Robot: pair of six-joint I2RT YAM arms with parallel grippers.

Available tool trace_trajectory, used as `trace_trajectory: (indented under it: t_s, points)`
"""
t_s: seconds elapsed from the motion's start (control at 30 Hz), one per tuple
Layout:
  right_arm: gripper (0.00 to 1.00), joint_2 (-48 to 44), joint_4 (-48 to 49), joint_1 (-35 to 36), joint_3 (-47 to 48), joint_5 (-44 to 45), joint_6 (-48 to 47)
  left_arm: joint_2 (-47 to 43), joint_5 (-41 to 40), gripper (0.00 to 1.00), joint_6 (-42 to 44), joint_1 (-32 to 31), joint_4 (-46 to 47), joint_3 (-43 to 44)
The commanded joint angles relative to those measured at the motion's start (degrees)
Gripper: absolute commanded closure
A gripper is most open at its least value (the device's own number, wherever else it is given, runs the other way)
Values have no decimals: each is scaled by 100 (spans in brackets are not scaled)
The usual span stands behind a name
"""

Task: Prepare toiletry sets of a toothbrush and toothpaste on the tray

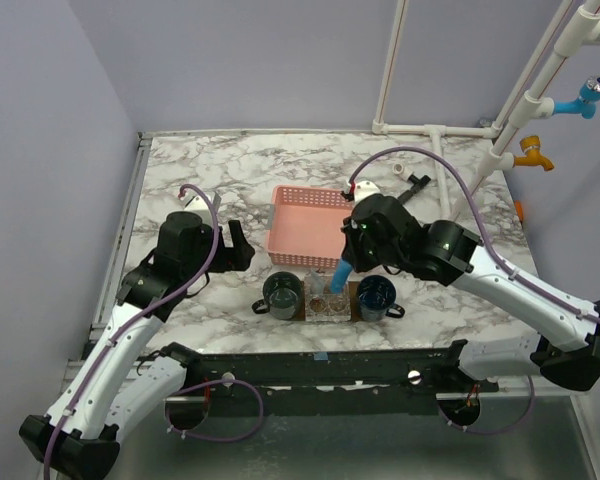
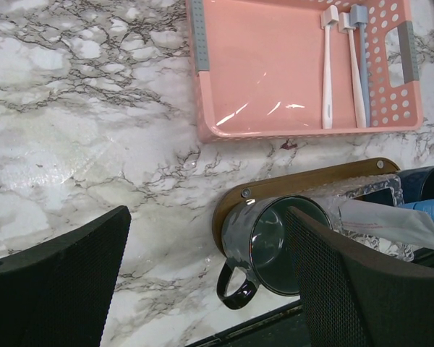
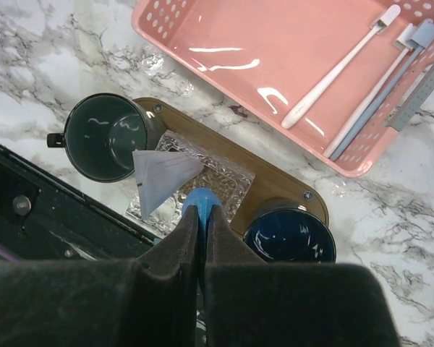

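Right wrist: my gripper [image 3: 201, 213] is pinched on something blue [image 3: 200, 195]. Toothbrush [image 3: 336, 69] up ahead looks light, stiff, slippery; I'd grab mid-handle.

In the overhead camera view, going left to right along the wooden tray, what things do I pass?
Dark green mug → clear glass holder → dark blue mug. The blue item in the right gripper overlaps the glass holder, so I leave it out.
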Motion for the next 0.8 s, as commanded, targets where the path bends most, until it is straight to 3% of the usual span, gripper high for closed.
trace_trajectory:
  t_s: [0.0, 0.77]
  points:
    - [100, 87, 319, 133, -98, 394, 109, -102, 176, 14, 25, 46, 245, -168]
    - [100, 179, 948, 284, -804, 702, 204, -230, 167, 14, 77, 44, 271, -236]
